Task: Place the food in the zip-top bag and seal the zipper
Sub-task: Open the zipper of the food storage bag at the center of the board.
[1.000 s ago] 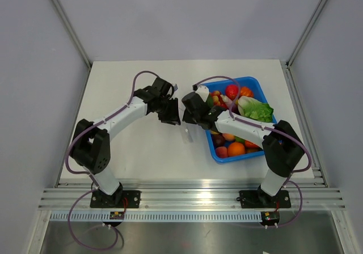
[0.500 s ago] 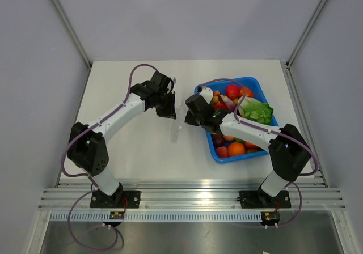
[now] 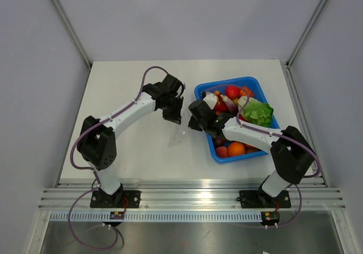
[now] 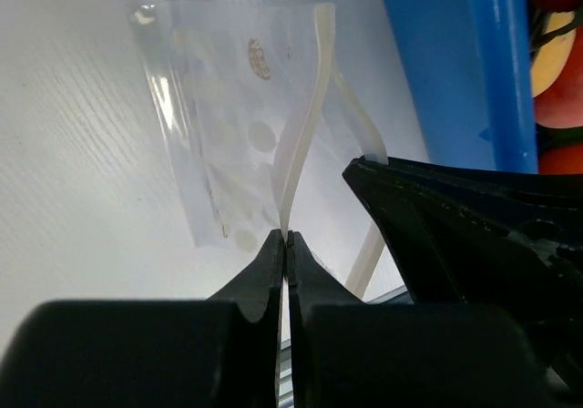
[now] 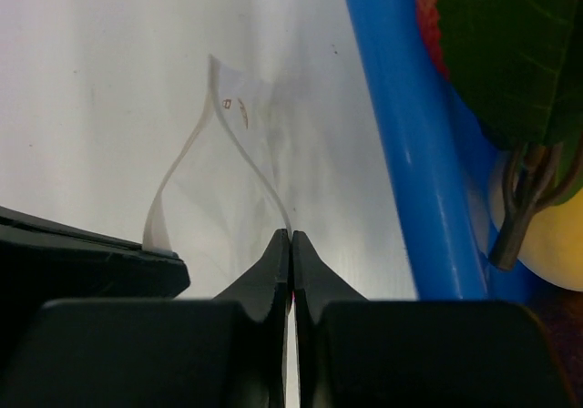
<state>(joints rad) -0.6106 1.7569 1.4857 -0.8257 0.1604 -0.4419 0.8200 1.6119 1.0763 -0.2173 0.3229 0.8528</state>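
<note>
the left fingers (image 4: 284, 244) were pressed together on one lip of the zip-top bag (image 4: 232, 126), pinching the pale zipper (image 4: 305, 126) strip at its mouth edge. the right fingers (image 5: 291, 242) were likewise closed tight on the opposite lip, so the two strips bowed apart and the mouth stood open between them. seen from above, both sets of fingers met near the middle of the desk (image 3: 142, 157), just left of the blue tray (image 3: 264, 98), and the clear bag hung down from them with its bottom edge reaching the white surface. the bag looked empty. a small dark round fruit, apparently the food (image 3: 218, 142), lay in the tray near its left wall, partly hidden by the right arm, among an orange fruit (image 3: 236, 148) and a green leafy cabbage (image 3: 258, 111).
</note>
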